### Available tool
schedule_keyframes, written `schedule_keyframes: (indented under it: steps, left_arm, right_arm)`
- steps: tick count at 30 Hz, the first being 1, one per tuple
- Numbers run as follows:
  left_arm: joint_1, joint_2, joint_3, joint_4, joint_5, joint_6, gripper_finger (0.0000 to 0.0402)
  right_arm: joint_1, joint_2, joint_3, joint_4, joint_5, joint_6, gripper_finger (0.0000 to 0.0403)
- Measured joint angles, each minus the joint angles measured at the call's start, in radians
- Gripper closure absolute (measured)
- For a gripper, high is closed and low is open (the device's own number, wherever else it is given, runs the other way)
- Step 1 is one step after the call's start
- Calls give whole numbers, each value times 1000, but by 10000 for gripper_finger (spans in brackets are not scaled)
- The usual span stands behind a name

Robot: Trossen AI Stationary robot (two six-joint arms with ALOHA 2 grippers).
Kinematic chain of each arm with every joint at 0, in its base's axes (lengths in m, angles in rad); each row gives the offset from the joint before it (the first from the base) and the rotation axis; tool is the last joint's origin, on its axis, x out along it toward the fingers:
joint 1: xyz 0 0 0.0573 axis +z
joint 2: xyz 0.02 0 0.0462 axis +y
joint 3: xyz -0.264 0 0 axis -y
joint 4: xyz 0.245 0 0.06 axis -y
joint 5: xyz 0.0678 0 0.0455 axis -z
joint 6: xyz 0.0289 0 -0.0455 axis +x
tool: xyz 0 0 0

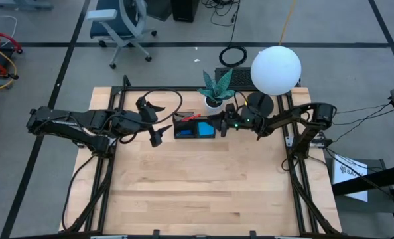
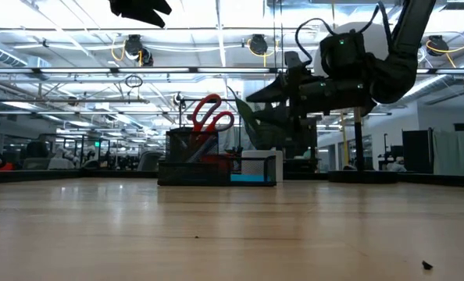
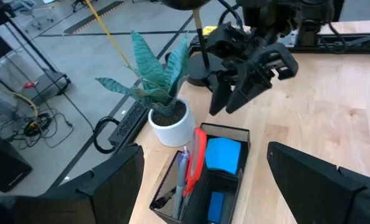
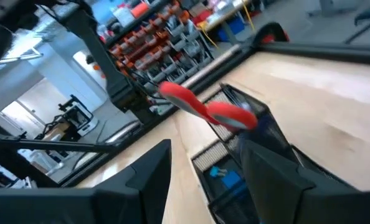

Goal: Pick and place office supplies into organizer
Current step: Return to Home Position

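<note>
The black organizer [image 2: 183, 167] sits at the back middle of the table with its long side running left to right, just in front of the white plant pot [image 3: 171, 127]. The red-handled scissors [image 2: 211, 117] stand in its taller section with handles up, leaning a bit, with the pens [image 3: 184, 167] alongside, and the blue pad [image 3: 223, 154] and little blue eraser [image 3: 216, 205] lie flat in the lower compartments. The left gripper [image 1: 156, 122] hangs off the organizer's left end and the right gripper [image 1: 221, 124] off its right end, both raised above the table, fingers spread, gripping nothing.
</note>
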State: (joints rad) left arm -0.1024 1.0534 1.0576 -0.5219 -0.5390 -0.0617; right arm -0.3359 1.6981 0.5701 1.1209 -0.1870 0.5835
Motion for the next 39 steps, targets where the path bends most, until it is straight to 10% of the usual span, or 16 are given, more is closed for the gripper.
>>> schedule_keyframes:
  steps: [20,32,39]
  left_arm:
    - [0,0,0,7,44,-105,55]
    - [8,11,-247,530,288,51,55]
    - [19,12,-295,523,205,48,55]
  right_arm:
    - [3,1,0,102,-60,-39,216]
    - [60,-38,0,150,-183,-156,216]
    - [111,-161,0,-11,-116,-230,216]
